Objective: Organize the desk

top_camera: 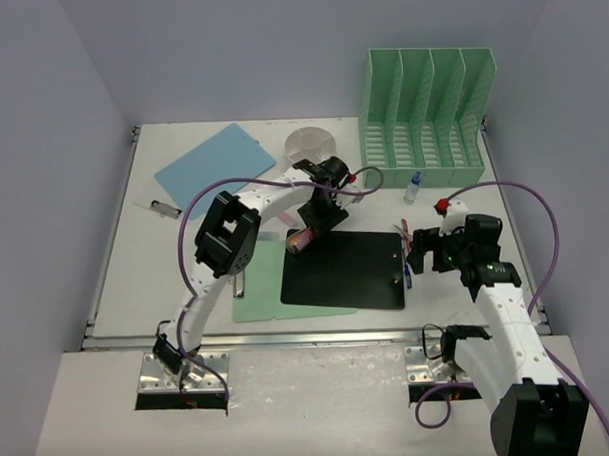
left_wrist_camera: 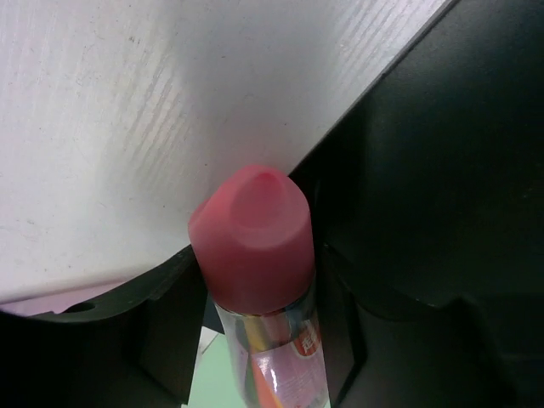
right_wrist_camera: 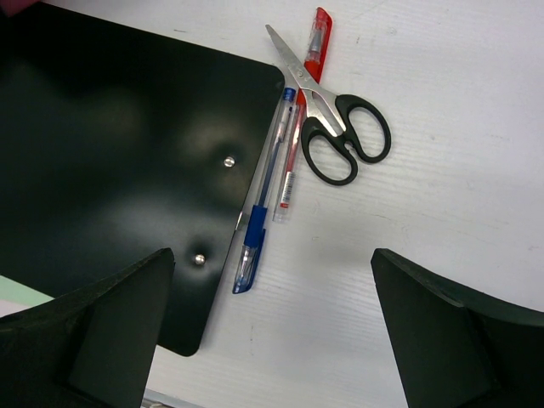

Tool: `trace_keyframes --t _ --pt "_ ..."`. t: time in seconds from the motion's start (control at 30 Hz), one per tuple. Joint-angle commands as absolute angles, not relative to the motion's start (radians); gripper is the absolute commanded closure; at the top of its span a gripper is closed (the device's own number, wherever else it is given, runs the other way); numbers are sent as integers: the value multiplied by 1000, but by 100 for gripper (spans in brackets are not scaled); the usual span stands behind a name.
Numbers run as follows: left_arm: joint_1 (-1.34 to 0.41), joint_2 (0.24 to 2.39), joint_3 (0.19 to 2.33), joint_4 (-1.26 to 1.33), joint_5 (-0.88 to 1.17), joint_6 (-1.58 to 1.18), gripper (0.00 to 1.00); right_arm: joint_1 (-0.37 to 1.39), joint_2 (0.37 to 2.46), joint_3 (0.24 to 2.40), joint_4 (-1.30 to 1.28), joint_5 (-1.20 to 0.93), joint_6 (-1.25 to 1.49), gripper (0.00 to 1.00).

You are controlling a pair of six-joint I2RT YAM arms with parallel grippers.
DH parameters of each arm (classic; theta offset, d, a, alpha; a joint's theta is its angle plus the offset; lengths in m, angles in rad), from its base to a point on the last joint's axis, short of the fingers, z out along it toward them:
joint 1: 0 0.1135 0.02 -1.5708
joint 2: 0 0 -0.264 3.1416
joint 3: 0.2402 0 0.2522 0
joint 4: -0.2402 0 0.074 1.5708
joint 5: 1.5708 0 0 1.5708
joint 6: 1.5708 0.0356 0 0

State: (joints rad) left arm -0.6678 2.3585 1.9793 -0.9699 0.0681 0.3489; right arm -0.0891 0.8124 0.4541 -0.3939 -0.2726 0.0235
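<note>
**Pink-capped tube pinched over a busy desk**

The left gripper (top_camera: 307, 234) pinches a clear tube (left_wrist_camera: 255, 255) with a pink cap. The tube's label shows red and white print, too cropped and blurred to read. The right gripper (right_wrist_camera: 272, 289) is spread wide with nothing between its fingers. It hangs above a blue pen (right_wrist_camera: 259, 204), a red pen (right_wrist_camera: 319, 34) and black-handled scissors (right_wrist_camera: 344, 136).

The desk (top_camera: 136, 274), off-white with a faint grain, fills the middle of the top view. A metal rail (top_camera: 318, 338) runs along its lower edge, and pale lavender walls (top_camera: 228, 51) stand around it. A black clipboard (top_camera: 344, 269) lies at centre, a mint-green file rack (top_camera: 425, 109) stands upper right, and a blue folder (top_camera: 214, 159) lies upper left.
</note>
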Motion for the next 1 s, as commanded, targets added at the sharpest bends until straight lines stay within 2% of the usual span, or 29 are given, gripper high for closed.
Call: trace_keyframes --t 0.0,0.07,0.13,0.17,0.2,0.23,0.4,0.5,0.53,0.57,0.6,0.63,0.7,0.87,0.97 --pt "-681 2378 2017 -1002 66 314 54 -91 808 456 -357 -276 31 1" --pt "-683 2388 2026 -1002 80 302 60 -91 810 456 -357 -275 31 1" --pt "-683 2391 2031 -997 84 290 72 -91 808 456 -357 -273 31 1" --pt "-683 2384 2034 -991 86 290 83 -91 807 454 -357 -273 31 1" --pt "-683 2376 2036 -985 86 287 89 -91 807 454 -357 -272 31 1" --pt "-683 2352 2036 -968 80 284 100 -91 807 454 -357 -273 31 1" --pt "-675 2169 1973 -852 167 269 100 -91 807 454 -357 -272 31 1" --pt "-657 1949 1804 -617 135 211 100 -90 807 454 -357 -272 32 1" --pt "-654 1834 1699 -469 96 183 100 -91 807 454 -357 -272 31 1" --pt "-647 1785 1648 -397 47 155 100 -91 807 454 -357 -272 31 1" --pt "-647 1732 1600 -327 -97 79 100 -91 808 456 -357 -270 31 1" --pt "-647 1642 1497 -186 -124 49 100 -91 808 454 -357 -268 31 1" --pt "-632 1547 1404 -59 -71 93 100 -91 811 454 -356 -268 32 1" --pt "-589 1525 1286 173 -68 143 100 -91 822 454 -353 -265 34 1" --pt "-520 1499 1123 525 -45 137 100 -89 822 454 -353 -262 34 1"
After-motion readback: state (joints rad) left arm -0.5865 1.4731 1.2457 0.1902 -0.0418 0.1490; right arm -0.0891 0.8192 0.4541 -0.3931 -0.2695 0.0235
